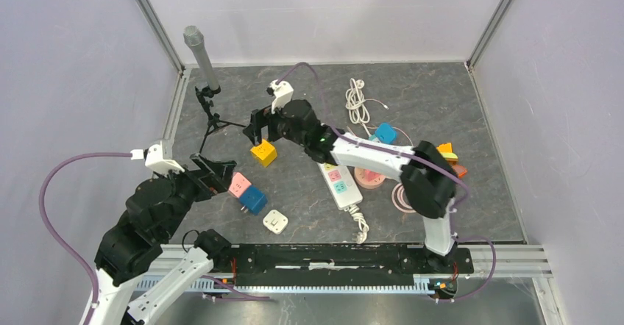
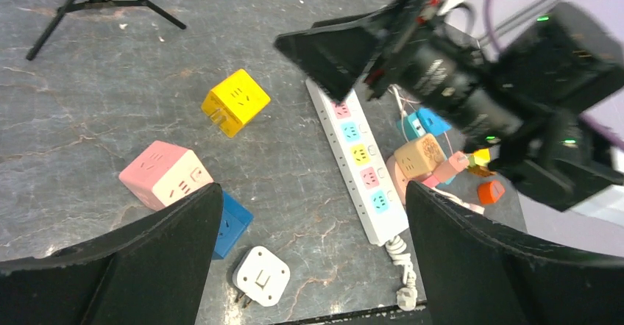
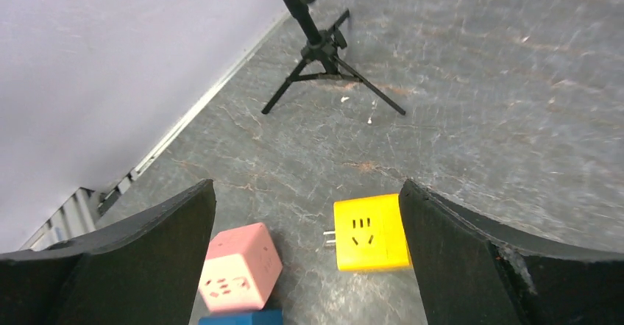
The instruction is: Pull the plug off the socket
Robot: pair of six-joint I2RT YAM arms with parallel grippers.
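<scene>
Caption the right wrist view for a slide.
Open right gripper above a yellow cube adapter, pink cube adapter beside it, tripod beyond.

Pulled free: the yellow cube plug (image 1: 263, 153) lies on its side, its metal prongs bare and seated in nothing. Nearer the arms and apart from it, the pink cube socket (image 1: 240, 185) rests touching a blue cube (image 1: 254, 201), its slotted faces showing.

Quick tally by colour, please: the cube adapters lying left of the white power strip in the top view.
yellow adapter: 1
pink adapter: 1
blue adapter: 1
white adapter: 1
Total: 4
</scene>
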